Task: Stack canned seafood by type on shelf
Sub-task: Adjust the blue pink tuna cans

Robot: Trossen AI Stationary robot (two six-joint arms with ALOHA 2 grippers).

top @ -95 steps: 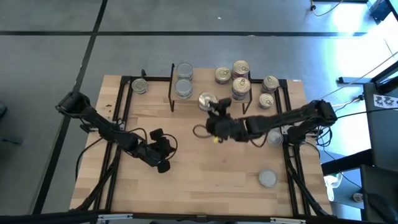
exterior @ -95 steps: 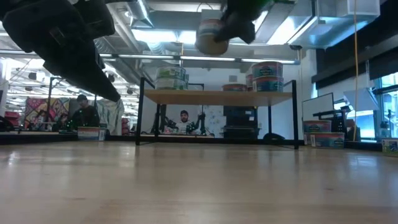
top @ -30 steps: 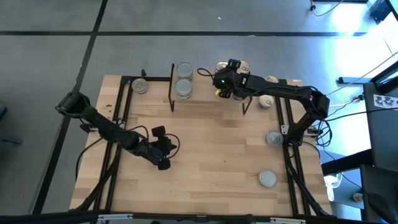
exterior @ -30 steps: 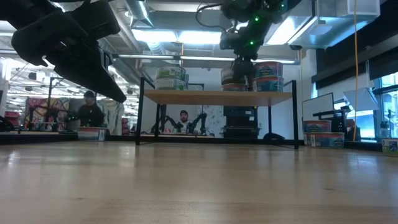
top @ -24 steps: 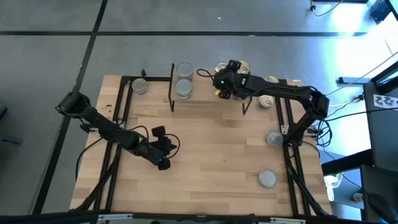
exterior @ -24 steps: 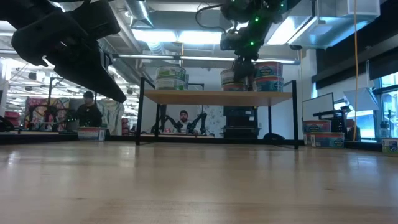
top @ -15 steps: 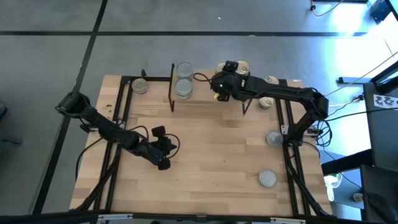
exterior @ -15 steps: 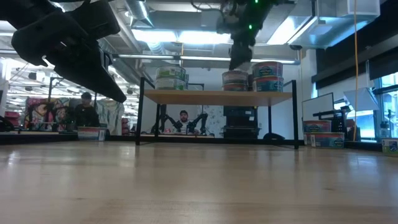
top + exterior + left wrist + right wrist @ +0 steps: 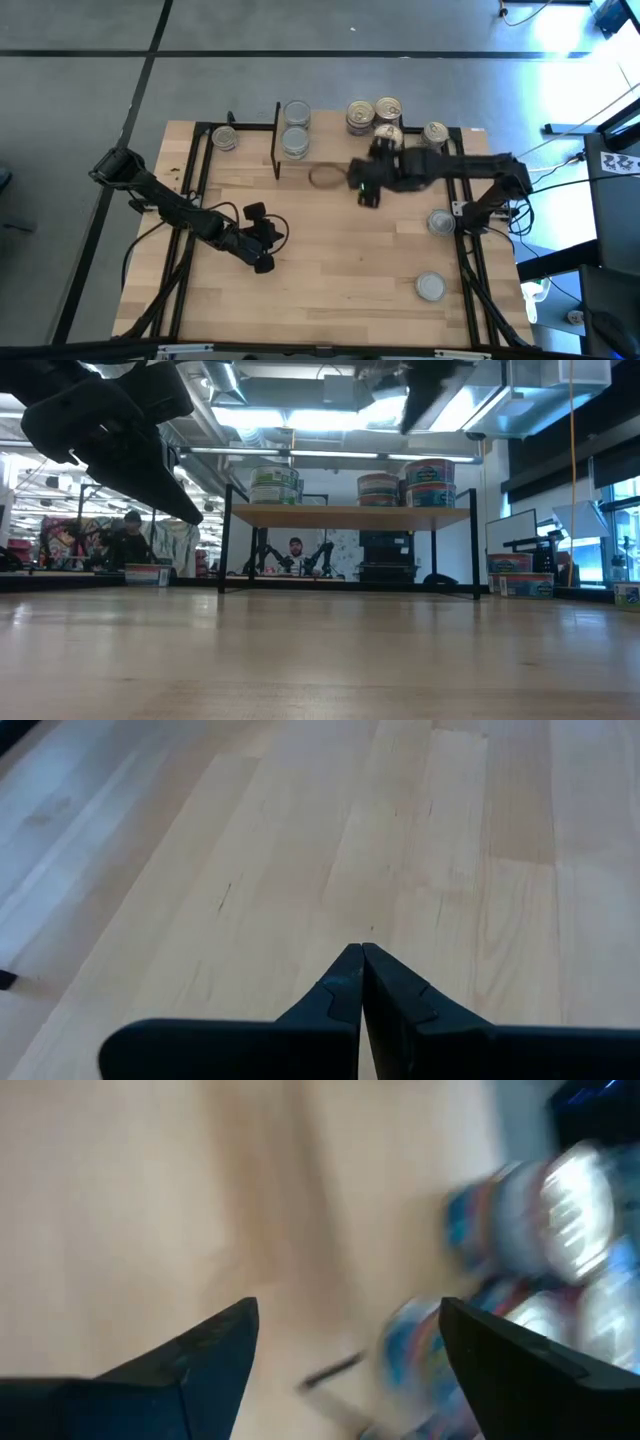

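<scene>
The shelf (image 9: 325,132) stands at the table's far side; the low view shows its board (image 9: 350,515) on thin black legs. On it rest silver-lidded cans (image 9: 296,126) at the left and gold-lidded cans (image 9: 372,116) at the right, with stacks at both ends (image 9: 275,485) (image 9: 430,480). My right gripper (image 9: 365,192) hangs open and holds nothing, high over the table just in front of the shelf; its fingers (image 9: 215,1350) stand wide apart. My left gripper (image 9: 262,255) is shut, tips together (image 9: 360,982), over bare wood at the table's left middle.
Two silver-lidded cans (image 9: 441,221) (image 9: 430,287) sit on the table's right side, a gold-lidded one (image 9: 225,139) at the far left and two more right of the shelf. Bare wood lies in the table's middle and near part.
My right gripper has come away from the gold-lidded can it had at the shelf's right part, leaving it standing there. It has risen, then swung back toward the table's near edge and clear of the shelf, tipping as it went.
</scene>
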